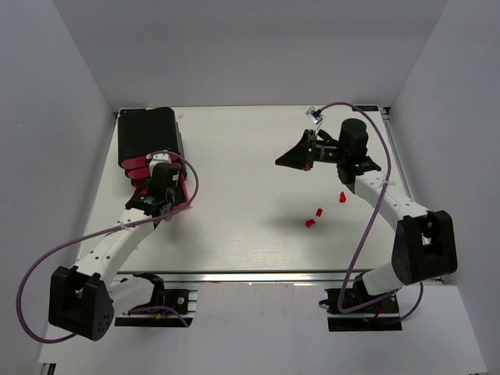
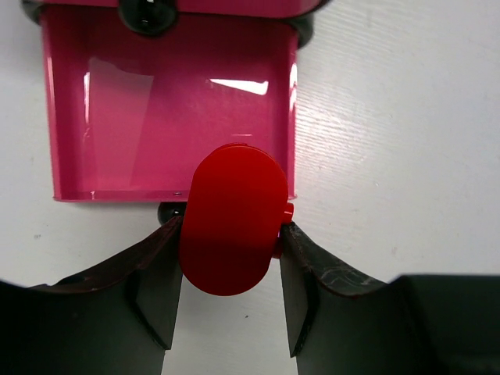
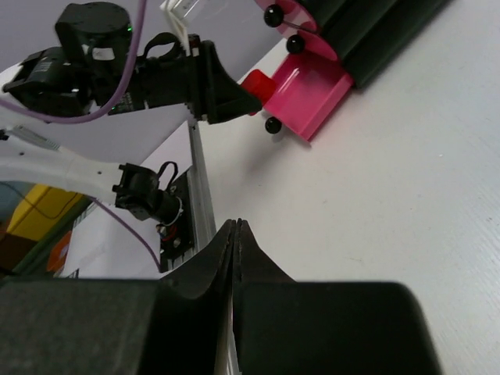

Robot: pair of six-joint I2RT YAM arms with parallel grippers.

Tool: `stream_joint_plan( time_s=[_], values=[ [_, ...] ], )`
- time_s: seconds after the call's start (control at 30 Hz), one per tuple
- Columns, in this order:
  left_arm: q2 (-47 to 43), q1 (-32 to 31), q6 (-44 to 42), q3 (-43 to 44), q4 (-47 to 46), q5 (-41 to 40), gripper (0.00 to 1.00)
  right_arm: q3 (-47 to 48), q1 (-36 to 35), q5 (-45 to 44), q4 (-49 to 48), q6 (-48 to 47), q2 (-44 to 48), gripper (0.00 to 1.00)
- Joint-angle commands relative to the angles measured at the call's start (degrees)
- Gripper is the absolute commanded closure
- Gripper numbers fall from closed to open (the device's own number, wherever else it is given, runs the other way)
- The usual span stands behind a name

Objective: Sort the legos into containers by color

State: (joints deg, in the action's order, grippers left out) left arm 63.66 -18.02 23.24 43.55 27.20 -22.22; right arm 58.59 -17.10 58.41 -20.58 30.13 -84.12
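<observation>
Clamped between the left gripper (image 2: 231, 234) jaws, one red brick (image 2: 234, 195) fills the left wrist view, hanging over the six o'clock lip of one open pink drawer (image 2: 156, 109); only this view looks straight down into it. From above, the gripper covers that brick, and the black housing (image 1: 147, 134) sits at ten o'clock on the tabletop (image 1: 250, 250). Three loose red bricks (image 1: 319, 212) lie around four o'clock, well apart from the housing. Right gripper (image 3: 235, 234) jaws, at one o'clock, are pressed together; its camera alone shows three black knobs (image 3: 295, 44) in a row and the held brick from the side.
</observation>
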Motion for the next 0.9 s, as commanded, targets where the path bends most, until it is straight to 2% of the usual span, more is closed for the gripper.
stream_joint_plan(
  time_s=[0.0, 0.13, 0.3, 0.5, 0.7, 0.87],
  values=[
    [-0.12, 0.71, 5.58, -0.13, 0.31, -6.43, 1.00, -1.63, 0.84, 8.82, -8.51, 4.06, 0.88, 1.00],
    [2.69, 1.93, 10.58, 0.13, 0.57, -9.86, 1.00, -3.30, 2.59, 9.17, -11.84, 6.69, 2.73, 1.00],
    [12.09, 3.86, 24.63, 5.22, 7.85, -11.61, 1.00, -5.23, 4.97, 10.23, -16.59, 9.94, 4.92, 1.00],
    [13.69, 5.10, 28.70, 8.56, 7.08, -11.45, 1.00, -6.91, 7.61, 11.28, -20.11, 11.35, 5.98, 1.00],
    [14.56, 7.38, 31.42, 10.50, 6.55, -10.92, 1.00, -10.06, 10.07, 12.78, -31.88, 20.66, 4.40, 0.98],
    [17.90, 9.40, 35.90, 11.82, 8.13, -9.34, 1.00, -11.13, 11.56, 13.83, -39.97, 27.17, 3.52, 0.83]
  ],
)
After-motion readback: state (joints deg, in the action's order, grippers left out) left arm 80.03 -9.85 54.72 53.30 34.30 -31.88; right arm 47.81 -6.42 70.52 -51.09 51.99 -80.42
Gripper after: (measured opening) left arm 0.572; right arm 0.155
